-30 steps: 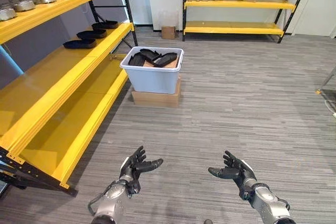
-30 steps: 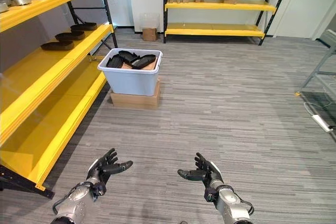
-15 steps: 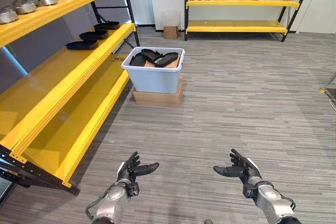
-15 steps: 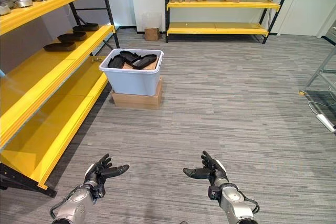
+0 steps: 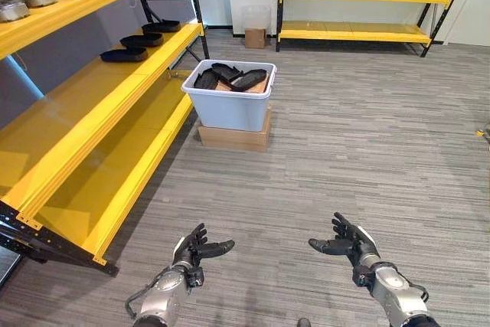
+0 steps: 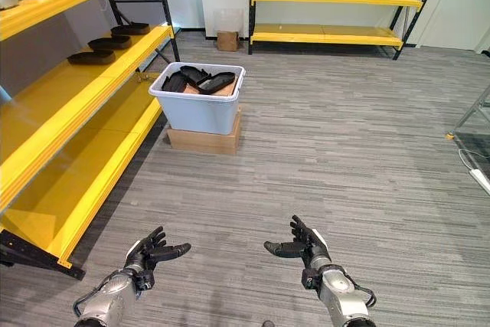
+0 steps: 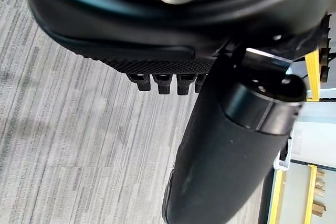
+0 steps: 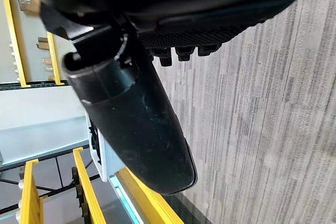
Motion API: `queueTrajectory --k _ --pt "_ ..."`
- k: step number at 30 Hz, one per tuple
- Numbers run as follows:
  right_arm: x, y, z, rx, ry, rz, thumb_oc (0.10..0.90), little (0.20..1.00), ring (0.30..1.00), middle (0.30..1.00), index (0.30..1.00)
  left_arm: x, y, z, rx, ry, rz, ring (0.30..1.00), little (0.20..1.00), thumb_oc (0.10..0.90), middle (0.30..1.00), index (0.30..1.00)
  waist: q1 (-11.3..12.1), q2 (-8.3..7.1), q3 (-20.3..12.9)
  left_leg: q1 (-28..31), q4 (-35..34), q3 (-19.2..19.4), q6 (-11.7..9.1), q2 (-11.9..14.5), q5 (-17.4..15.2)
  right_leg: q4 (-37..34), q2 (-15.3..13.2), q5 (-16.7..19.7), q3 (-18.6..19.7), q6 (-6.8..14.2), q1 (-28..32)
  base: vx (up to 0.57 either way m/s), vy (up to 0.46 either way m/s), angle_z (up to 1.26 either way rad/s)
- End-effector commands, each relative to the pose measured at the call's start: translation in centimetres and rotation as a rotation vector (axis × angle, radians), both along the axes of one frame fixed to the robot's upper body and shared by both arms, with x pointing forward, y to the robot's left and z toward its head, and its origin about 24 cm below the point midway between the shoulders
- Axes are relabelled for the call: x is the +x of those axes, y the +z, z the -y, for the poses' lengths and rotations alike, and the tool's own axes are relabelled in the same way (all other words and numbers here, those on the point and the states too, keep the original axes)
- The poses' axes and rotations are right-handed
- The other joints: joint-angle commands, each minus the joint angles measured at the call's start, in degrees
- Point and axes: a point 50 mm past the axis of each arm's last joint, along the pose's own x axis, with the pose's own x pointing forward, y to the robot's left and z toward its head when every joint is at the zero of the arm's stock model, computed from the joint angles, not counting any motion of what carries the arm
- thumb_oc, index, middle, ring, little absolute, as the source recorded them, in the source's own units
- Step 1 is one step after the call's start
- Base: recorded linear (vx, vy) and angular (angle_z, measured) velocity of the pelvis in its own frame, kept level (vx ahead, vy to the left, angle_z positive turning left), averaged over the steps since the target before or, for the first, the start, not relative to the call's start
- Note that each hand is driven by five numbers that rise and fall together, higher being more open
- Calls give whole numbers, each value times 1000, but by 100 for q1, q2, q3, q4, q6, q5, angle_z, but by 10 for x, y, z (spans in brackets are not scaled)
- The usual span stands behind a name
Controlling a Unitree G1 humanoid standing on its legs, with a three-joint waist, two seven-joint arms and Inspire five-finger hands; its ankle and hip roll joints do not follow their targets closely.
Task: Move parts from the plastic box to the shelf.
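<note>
Left hand (image 5: pixel 193 251) and right hand (image 5: pixel 348 243) hover well above the floor (image 5: pixel 367 135), fingers spread, holding nothing. Black parts (image 5: pixel 230 78) sit in the plastic box (image 5: pixel 227 109) on a cardboard box (image 5: pixel 233 136), beside the yellow shelf (image 5: pixel 99 105), well ahead.

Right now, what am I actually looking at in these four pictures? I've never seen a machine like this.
You are seeing through a walking robot's cameras. Two pictures come from its head, looking down; two sit on its wrists, so the dark bulk there is its own hand up close. Its left hand and right hand are open, palms facing each other, holding nothing. Ahead, a pale plastic box of black parts stands on a cardboard box on the floor. Beside it runs a yellow shelf, with a few black parts already on it.
</note>
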Motion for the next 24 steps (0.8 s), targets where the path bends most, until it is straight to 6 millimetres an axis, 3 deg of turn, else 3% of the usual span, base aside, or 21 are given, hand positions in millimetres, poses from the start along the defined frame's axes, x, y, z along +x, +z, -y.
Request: queueTrajectory --k 1,24 --pt "41 47 -2 42 11 278 900 1000 1000 1000 1000 53 51 0 43 -59 259 1000 1000 900 1000 1000 130 -7 -142 112 -9 -26 54 123 -764 488 -131 -741 147 228 -21 0 0 0" --pt "43 49 6 32 10 266 900 1000 1000 1000 1000 49 47 4 -3 -88 262 1000 1000 900 1000 1000 158 15 -242 168 8 -15 -73 181 -752 236 -80 -737 48 153 171 3 3 0"
